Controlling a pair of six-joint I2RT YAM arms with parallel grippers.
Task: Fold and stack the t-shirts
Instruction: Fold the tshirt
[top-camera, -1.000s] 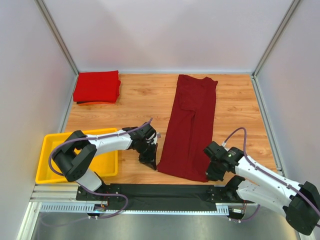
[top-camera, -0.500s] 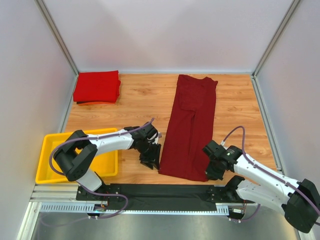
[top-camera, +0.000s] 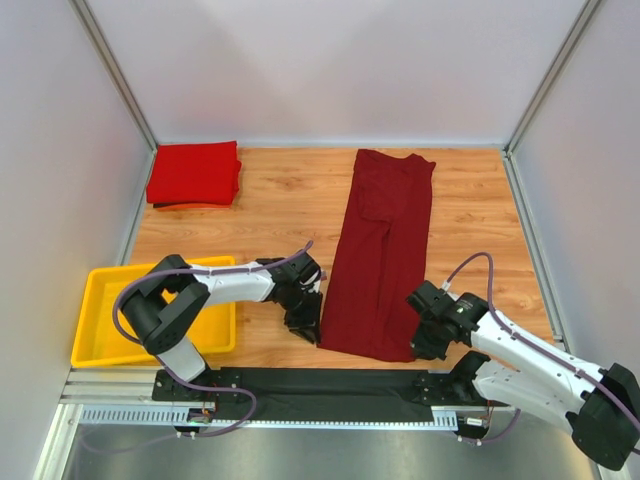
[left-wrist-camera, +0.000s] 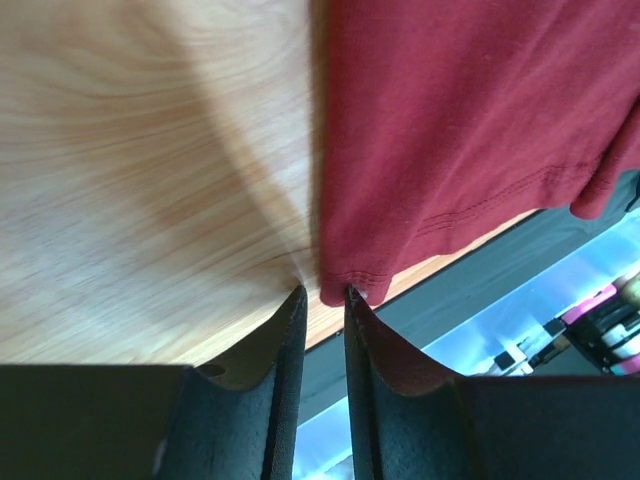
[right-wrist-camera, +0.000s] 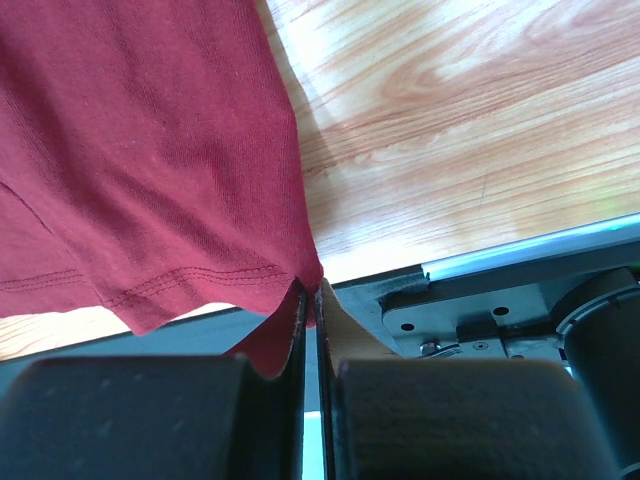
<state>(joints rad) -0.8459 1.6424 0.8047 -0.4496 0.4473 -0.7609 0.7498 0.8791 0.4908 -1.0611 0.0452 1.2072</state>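
wood table: maroon shirt lies as a long strip mid-right, red shirt folded at far-left corner. l gripper jaws slightly parted, tips at maroon shirt's near-left hem corner, not pinching it. r gripper clenched on its near-right corner.

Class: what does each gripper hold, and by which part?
Right gripper pinches the maroon shirt by its near hem corner; left gripper holds nothing.

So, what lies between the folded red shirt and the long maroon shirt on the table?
Nothing. In the top view, only bare wooden table lies between the folded red t-shirt and the maroon t-shirt.
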